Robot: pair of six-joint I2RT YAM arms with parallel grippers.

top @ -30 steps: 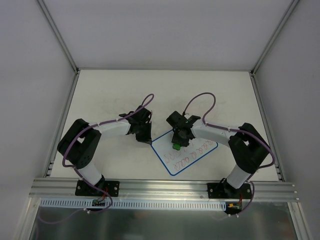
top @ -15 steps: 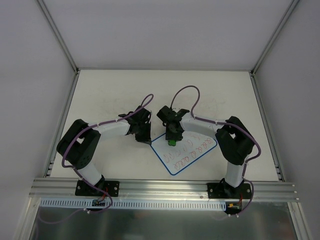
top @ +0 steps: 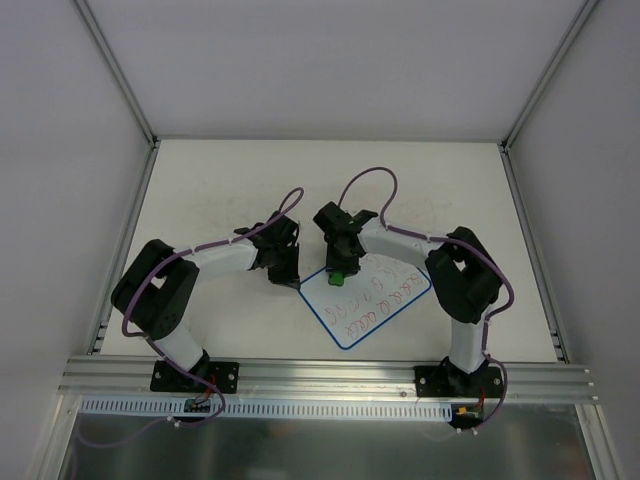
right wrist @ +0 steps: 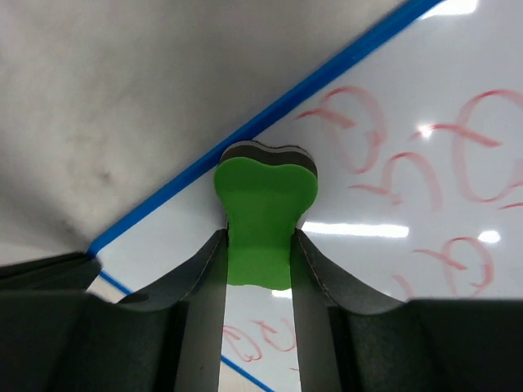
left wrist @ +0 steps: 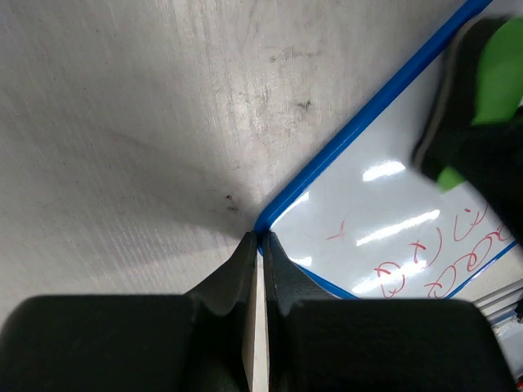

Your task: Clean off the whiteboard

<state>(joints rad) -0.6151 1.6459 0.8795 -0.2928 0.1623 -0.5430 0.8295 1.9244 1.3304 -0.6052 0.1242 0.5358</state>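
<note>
The whiteboard [top: 375, 312] lies tilted on the table, blue-rimmed, with red scribbles on its right and lower parts. My left gripper [top: 297, 282] is shut, and its tips [left wrist: 260, 238] rest right at the board's left corner [left wrist: 278, 214]. My right gripper [top: 338, 268] is shut on the green bone-shaped eraser [top: 338, 278]. In the right wrist view the eraser [right wrist: 263, 196] sits flat on the whiteboard [right wrist: 392, 245] just inside the blue rim, between the fingers of the right gripper [right wrist: 259, 237]. Red loops lie right of it. The eraser [left wrist: 500, 77] also shows in the left wrist view.
The tabletop [top: 220, 190] is white with faint smudges, walled at the left, right and back. An aluminium rail [top: 320, 372] runs along the near edge by both arm bases. The two grippers stand close together over the board's upper left.
The right arm has carried the eraser up and to the left across the board, toward its upper left edge. The left gripper has stayed at the corner.
</note>
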